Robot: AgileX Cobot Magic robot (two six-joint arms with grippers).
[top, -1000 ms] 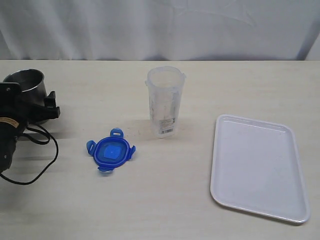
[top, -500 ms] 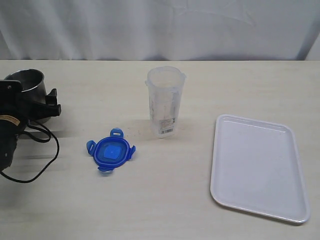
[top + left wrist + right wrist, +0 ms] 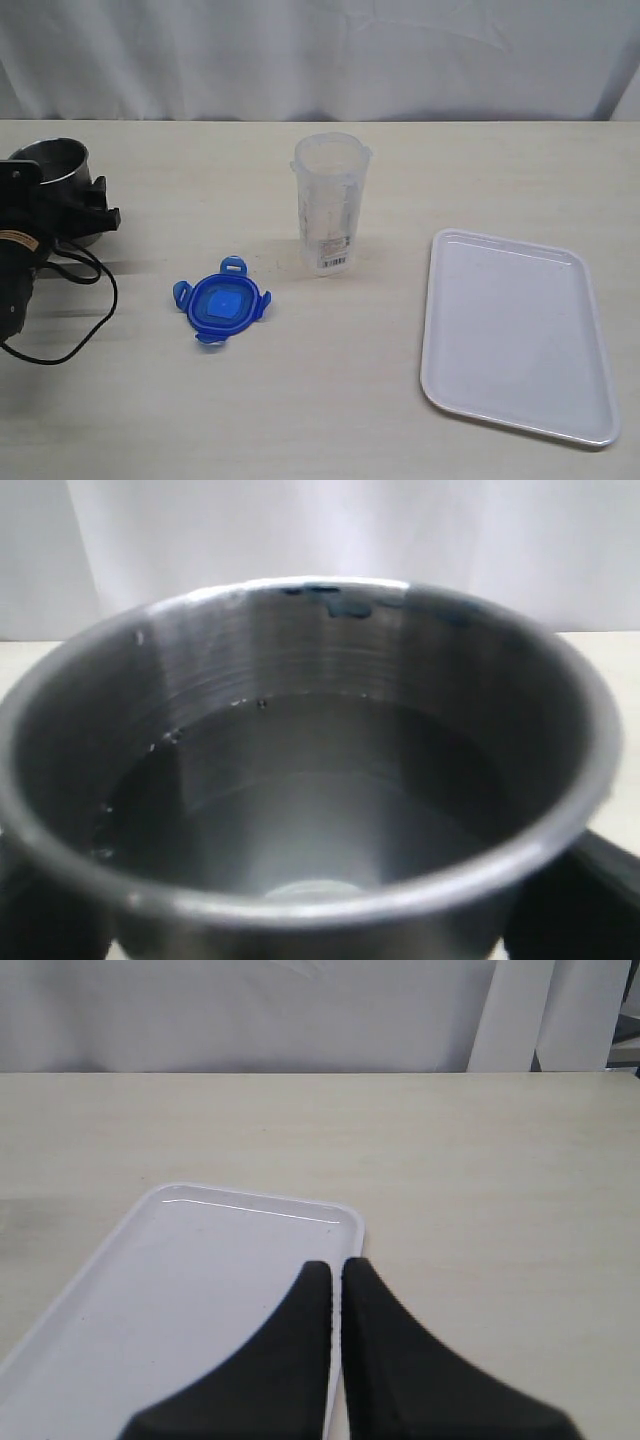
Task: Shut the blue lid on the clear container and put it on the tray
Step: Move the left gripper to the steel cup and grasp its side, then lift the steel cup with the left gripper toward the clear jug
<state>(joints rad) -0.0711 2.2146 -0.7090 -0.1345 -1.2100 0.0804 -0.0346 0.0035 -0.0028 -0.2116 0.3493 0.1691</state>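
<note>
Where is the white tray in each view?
Exterior: the tray lies flat at the right of the table, to the right of the clear container.
Left wrist: not in it; the steel cup fills the picture.
Right wrist: the tray lies under and ahead of the shut right hand.
Shared landmark: the white curtain behind the table, seen in all three views.
</note>
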